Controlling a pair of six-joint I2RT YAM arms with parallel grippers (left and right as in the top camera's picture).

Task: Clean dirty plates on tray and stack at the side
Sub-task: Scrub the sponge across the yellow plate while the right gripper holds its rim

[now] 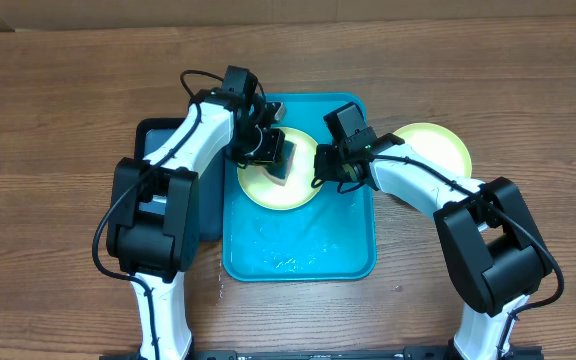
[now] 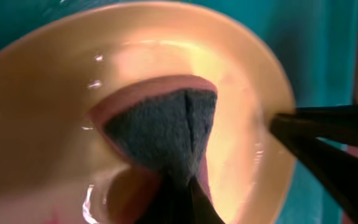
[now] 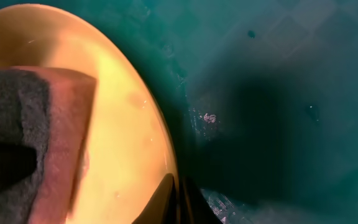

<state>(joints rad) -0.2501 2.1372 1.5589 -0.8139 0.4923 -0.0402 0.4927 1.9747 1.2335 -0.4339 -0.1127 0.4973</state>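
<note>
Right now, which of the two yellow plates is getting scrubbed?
The plate inside the turquoise tray: the left gripper presses a sponge on it. The other plate lies on the table, right of the tray.

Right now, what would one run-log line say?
left pincer: shut on sponge, sponge on plate | right pincer: shut on plate rim | plate: in tray | second plate: on table, right of tray
</note>
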